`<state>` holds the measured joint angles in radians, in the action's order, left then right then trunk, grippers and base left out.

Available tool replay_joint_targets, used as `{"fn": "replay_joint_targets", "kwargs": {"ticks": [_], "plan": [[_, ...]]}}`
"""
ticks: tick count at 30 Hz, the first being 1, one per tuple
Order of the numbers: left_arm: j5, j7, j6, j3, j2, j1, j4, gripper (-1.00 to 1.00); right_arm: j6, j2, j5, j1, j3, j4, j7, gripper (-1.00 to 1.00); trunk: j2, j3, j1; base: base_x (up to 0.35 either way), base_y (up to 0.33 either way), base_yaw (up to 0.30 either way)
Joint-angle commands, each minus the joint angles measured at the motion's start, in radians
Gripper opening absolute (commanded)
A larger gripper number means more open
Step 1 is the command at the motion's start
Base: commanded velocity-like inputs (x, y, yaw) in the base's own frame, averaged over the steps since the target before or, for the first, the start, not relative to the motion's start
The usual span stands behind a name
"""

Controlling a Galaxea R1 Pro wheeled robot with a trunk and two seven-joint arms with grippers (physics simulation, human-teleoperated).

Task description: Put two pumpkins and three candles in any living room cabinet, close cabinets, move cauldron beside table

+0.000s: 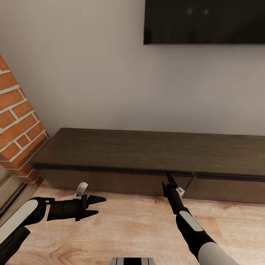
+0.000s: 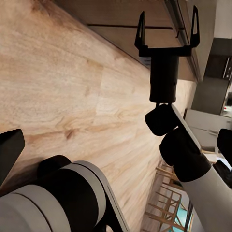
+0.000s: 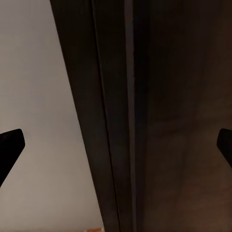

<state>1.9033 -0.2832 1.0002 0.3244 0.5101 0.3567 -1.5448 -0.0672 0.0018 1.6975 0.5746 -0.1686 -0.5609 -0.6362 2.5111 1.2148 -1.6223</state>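
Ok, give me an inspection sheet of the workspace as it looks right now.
Surface: light wood plank floor, bare where seen.
Job's things: cabinet, long, low, dark brown, top bare, fronts look closed.
Clutter: nothing seen.
Grippers: left end effector open, above the floor; right end effector open, fingers at the cabinet's upper front edge.
Cables: nothing seen.
Surroundings: brick fireplace, dark screen on the wall.

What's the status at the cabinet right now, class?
Both pincers open, empty. Right pincer at the cabinet front, under its top edge. Left pincer over the floor. Nothing in the way.
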Motion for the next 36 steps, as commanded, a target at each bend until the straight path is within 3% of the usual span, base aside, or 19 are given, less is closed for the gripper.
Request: {"fn": "replay_joint_targets", "kwargs": {"ticks": [1,7,18,36], "plan": [[0.011,-0.009,0.000,0.001,0.001,0.001,0.000,1.00,-0.006,0.000,0.010,0.001,-0.002,0.001,-0.005,1.00,0.000,0.001,0.000,0.000,-0.020,0.000],[0.011,-0.009,0.000,-0.002,0.001,0.001,-0.001,1.00,-0.006,0.000,0.010,0.001,-0.002,0.001,-0.004,1.00,0.000,0.001,0.000,0.000,-0.006,0.000],[0.011,-0.008,0.000,-0.002,0.001,0.001,-0.001,1.00,-0.006,0.001,0.010,0.001,-0.003,0.001,-0.003,1.00,0.002,0.028,-0.003,0.000,0.000,0.000],[0.011,-0.009,0.000,-0.002,0.001,0.001,-0.001,1.00,-0.006,0.001,0.010,0.001,-0.003,0.001,-0.003,1.00,0.002,0.028,-0.003,0.026,0.000,0.000]]}}
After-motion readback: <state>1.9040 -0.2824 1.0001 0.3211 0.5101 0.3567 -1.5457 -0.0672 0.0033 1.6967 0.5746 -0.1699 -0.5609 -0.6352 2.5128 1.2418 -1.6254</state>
